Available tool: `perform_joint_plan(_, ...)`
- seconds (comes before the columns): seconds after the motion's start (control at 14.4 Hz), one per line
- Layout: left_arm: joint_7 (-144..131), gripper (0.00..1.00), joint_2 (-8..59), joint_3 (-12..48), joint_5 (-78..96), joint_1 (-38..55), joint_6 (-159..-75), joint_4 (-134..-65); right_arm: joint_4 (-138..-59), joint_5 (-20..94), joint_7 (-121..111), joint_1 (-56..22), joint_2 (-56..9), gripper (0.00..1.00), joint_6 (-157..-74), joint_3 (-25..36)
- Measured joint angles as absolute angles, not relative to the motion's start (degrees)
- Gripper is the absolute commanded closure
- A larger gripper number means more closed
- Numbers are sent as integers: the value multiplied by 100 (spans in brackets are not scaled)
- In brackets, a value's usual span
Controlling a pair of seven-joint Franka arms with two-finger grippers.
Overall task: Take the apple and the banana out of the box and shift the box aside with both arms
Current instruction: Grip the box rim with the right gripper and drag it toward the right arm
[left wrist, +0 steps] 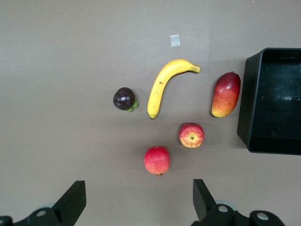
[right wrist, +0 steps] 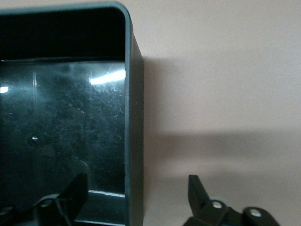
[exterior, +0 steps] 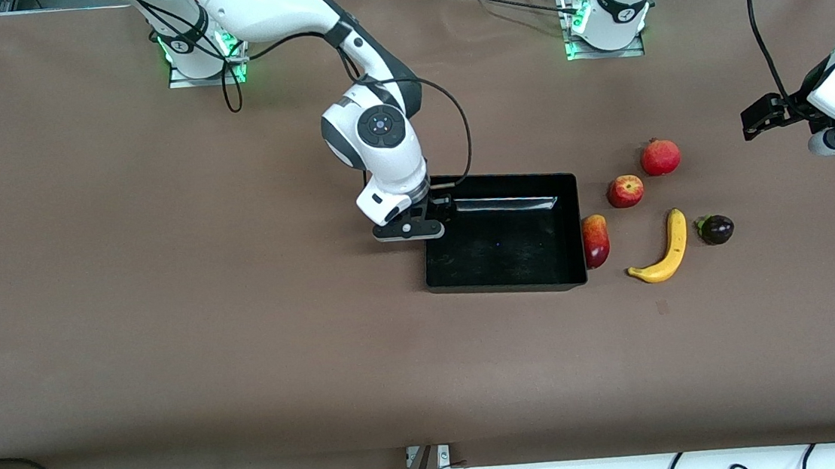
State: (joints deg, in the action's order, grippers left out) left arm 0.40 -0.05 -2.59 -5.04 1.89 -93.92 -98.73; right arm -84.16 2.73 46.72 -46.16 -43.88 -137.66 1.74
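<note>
I see the box (exterior: 502,234) empty at centre frame, the apple (exterior: 625,191) and banana (exterior: 661,249) already out beside it. My right gripper (exterior: 427,215) straddles its wall, fingers spread, not yet clamped. That glossy, thin, stiff wall looks slippery, so I judge a firm pinch best. My left gripper (exterior: 755,118) waits open.

Red apple (exterior: 625,191) and curved yellow banana (exterior: 663,249) lie on the table beside the empty black box (exterior: 502,231).

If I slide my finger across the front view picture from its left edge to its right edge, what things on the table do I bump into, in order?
Right gripper → box → mango → apple → banana → dark fruit → left gripper.
</note>
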Motion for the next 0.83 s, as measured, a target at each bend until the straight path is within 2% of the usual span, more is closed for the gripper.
perform_joint_plan(0.14,40,0,-5,-259,-504,190,-9388,-9873,-8415,273,4676,-4636,-4507,100,-13836,174)
perform_joint_plan(0.48,40,0,33,-257,-504,190,-9388,-9873,-8343,273,4676,-4639,-4541,100,-13839,219)
perform_joint_plan(0.83,40,0,45,-255,-504,191,-9388,-9872,-8221,271,4018,-4086,-4239,100,-13011,348)
